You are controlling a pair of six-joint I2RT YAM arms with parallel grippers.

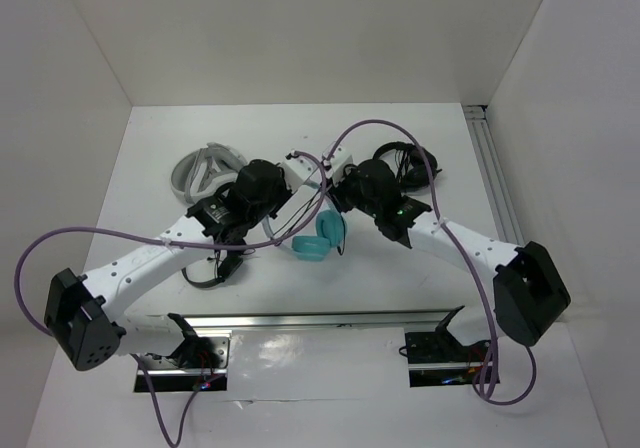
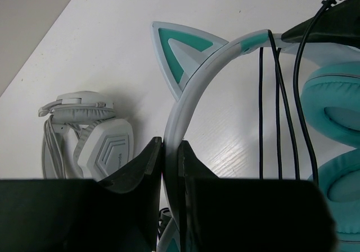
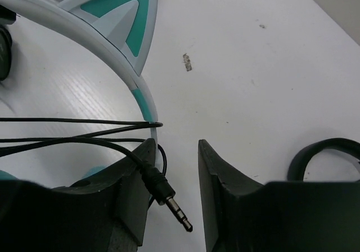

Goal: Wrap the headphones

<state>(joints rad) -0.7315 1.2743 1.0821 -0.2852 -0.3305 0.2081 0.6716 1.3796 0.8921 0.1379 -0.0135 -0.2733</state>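
The left fingers (image 2: 140, 165) clamp the smooth, curved white headband of the headphones (image 2: 194, 83). The right fingers (image 3: 225, 184) stand apart, the thin black cable's metal plug (image 3: 171, 201) showing between them.

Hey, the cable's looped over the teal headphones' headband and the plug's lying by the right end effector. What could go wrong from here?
1. The plug lies free between the right end effector's parted fingers, so the cable end may spring back and the loops slacken.
2. The loops are stretched nearly straight across the headband and could slide toward the ear cup.
3. The left end effector pinches only the thin headband; the headphones might pivot in it.
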